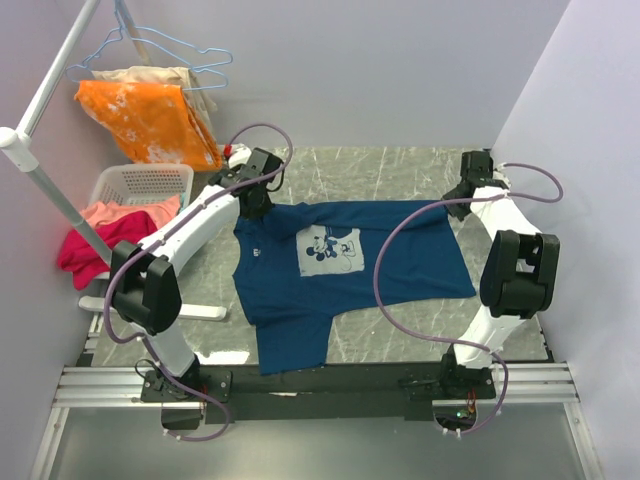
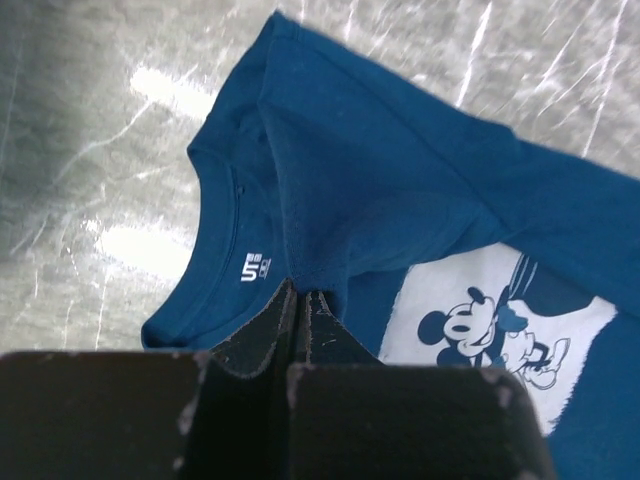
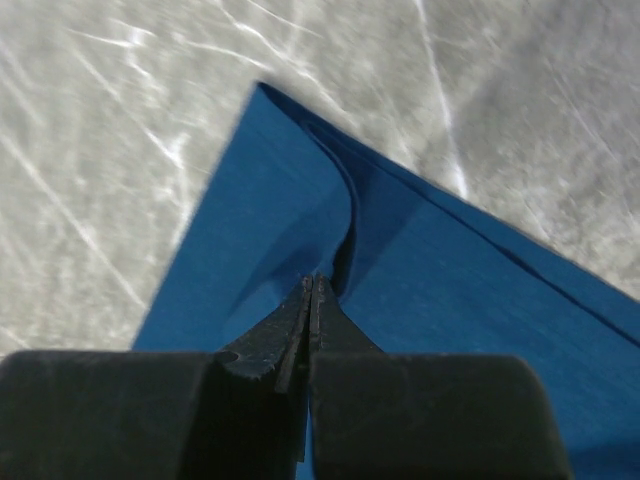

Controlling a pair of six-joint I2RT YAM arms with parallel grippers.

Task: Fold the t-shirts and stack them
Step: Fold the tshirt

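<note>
Navy tee point(image 1: 290, 300), prob. cotton, puckers where L fingers point(image 2: 262, 342), R fingers point(image 3: 284, 348) pinch.

Tabletop point(image 1: 400, 172) is grey marble-look with pale veins and a glossy finish. Bright glare patches point(image 2: 155, 88) show on it in the left wrist view, and thinner light streaks in the right wrist view. Back wall point(image 1: 380, 70) is plain pale lavender-white. Right wall point(image 1: 595, 130) is the same and meets it at a corner. Left wall point(image 1: 25, 300) is also pale. A white pole point(image 1: 55, 195) slants across the left side. Light blue wire hangers point(image 1: 165, 48) hang top left. A white slotted plastic basket point(image 1: 145, 183) sits at the table's left edge. Aluminium rails point(image 1: 100, 385) run along the near edge, with a flat grey surface point(image 1: 320, 448) below them. Light is even and shadows are soft.
</note>
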